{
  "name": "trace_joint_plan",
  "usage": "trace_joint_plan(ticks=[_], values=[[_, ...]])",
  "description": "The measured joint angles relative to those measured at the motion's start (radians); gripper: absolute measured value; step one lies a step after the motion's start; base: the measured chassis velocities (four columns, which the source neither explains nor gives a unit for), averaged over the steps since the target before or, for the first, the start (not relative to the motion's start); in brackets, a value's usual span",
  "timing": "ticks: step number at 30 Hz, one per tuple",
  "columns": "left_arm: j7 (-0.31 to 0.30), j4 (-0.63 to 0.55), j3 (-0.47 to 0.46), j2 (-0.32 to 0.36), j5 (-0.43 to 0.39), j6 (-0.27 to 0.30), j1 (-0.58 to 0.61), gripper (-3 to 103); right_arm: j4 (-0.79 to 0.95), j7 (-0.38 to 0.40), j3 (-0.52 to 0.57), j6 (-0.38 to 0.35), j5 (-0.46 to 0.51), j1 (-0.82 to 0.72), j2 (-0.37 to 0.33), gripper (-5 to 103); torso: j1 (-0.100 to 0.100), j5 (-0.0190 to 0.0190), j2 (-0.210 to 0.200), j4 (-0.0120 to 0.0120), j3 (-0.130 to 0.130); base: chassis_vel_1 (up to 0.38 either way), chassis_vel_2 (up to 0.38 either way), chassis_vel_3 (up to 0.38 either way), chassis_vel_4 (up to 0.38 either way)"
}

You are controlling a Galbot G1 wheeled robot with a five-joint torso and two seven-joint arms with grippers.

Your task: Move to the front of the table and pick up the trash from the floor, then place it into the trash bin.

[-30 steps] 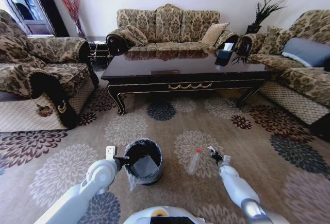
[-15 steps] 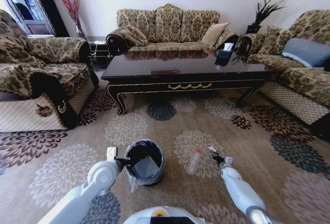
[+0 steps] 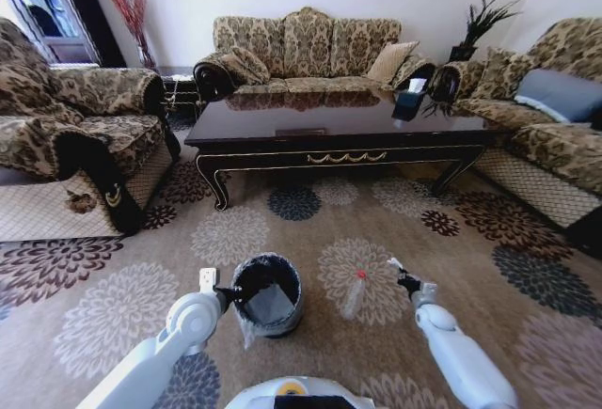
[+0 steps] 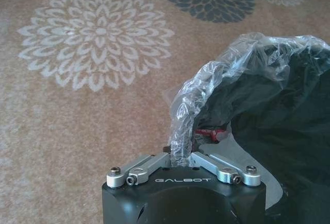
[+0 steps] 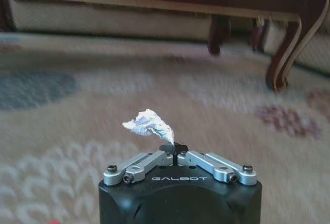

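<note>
Head view: bottle (image 3: 355, 293) lies cap toward table (image 3: 339, 132).

Ahead of me a patterned sofa (image 3: 306, 47) stands against the white wall, with a beige cushion (image 3: 391, 61) at its right end. An armchair (image 3: 71, 146) in the same fabric sits on my left, another sofa (image 3: 546, 136) on my right with a grey-blue pillow (image 3: 562, 94) on it. Red branches (image 3: 127, 5) stand in the left corner, a dark spiky plant (image 3: 482, 23) in the right. A carpet (image 3: 310, 240) with big round flowers covers the floor.
</note>
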Motion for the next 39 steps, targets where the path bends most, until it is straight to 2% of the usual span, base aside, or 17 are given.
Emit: trace_joint_plan(ticks=[1, 6, 8, 10, 15, 16, 19, 22, 28, 31, 32, 39], values=[[0.0, 0.0, 0.0, 0.0, 0.0, 0.0, 0.0, 0, 0.0, 0.0, 0.0, 0.0, 0.0, 0.0, 0.0, 0, 0.0, 0.0, 0.0, 0.0, 0.0, 0.0, 0.0, 0.0, 0.0], [-0.001, 0.016, 0.018, -0.03, 0.007, 0.0, -0.014, 0, 0.265, 0.041, 0.035, -0.007, -0.008, -0.152, -0.011, 0, 0.0, 0.0004, 0.0, -0.0001, 0.0, 0.0, 0.0, 0.0, 0.0], [-0.002, 0.018, 0.022, -0.034, 0.008, 0.0, -0.017, 0, 0.302, 0.043, 0.039, -0.01, -0.008, -0.172, -0.011, 0, 0.0, 0.0005, 0.0, -0.0003, 0.0, 0.0, 0.0, 0.0, 0.0], [-0.005, 0.023, 0.035, -0.044, 0.008, 0.0, -0.035, 0, 0.435, 0.053, 0.053, -0.013, -0.024, -0.231, -0.008, 0, 0.0, 0.0003, 0.0, 0.0, 0.0, 0.0, 0.0, 0.0, 0.0], [-0.009, 0.031, 0.047, -0.053, 0.006, 0.0, -0.055, 0, 0.577, 0.058, 0.064, -0.014, -0.042, -0.293, -0.012, 0, 0.0, 0.0002, 0.0, 0.0001, 0.0, 0.0, 0.0, 0.0, 0.0], [-0.009, 0.034, 0.055, -0.055, 0.002, 0.0, -0.064, 0, 0.651, 0.061, 0.066, -0.021, -0.055, -0.329, -0.012, 0, 0.0, 0.0003, 0.0, 0.0001, 0.0, 0.0, 0.0, 0.0, 0.0], [-0.011, 0.037, 0.064, -0.055, 0.001, 0.0, -0.072, 0, 0.701, 0.063, 0.066, -0.026, -0.069, -0.352, -0.01, 0, 0.0, 0.0003, 0.0, 0.0001, 0.0, 0.0, 0.0, 0.0, 0.0], [-0.023, 0.044, 0.102, -0.064, -0.005, 0.0, -0.105, 0, 0.824, 0.065, 0.057, -0.033, -0.113, -0.405, 0.002, 0, 0.0, 0.0003, 0.0, 0.0001, 0.0, 0.0, 0.0, 0.0, 0.0], [-0.036, 0.062, 0.156, -0.082, -0.024, 0.0, -0.171, 0, 0.965, 0.061, 0.052, -0.042, -0.158, -0.489, 0.009, 0, 0.0, 0.0003, 0.0, -0.0001, 0.0, 0.0, 0.0, 0.0, 0.0], [-0.038, 0.066, 0.165, -0.083, -0.025, 0.0, -0.182, 0, 0.978, 0.059, 0.052, -0.042, -0.164, -0.5, 0.01, 0, 0.0, 0.0003, 0.0, 0.0, 0.0, 0.0, 0.0, 0.0, 0.0], [-0.046, 0.076, 0.194, -0.085, -0.037, 0.0, -0.224, 0, 1.025, 0.052, 0.051, -0.04, -0.189, -0.554, 0.017, 0, 0.0, 0.0004, 0.0, 0.0, 0.0, 0.0, 0.0, 0.0, 0.0], [-0.072, 0.101, 0.258, -0.103, -0.075, 0.0, -0.314, 0, 1.094, 0.032, 0.037, -0.025, -0.255, -0.64, 0.025, 0, 0.0, 0.0004, 0.0, -0.0001, 0.0, 0.0, 0.0, 0.0, 0.0]])
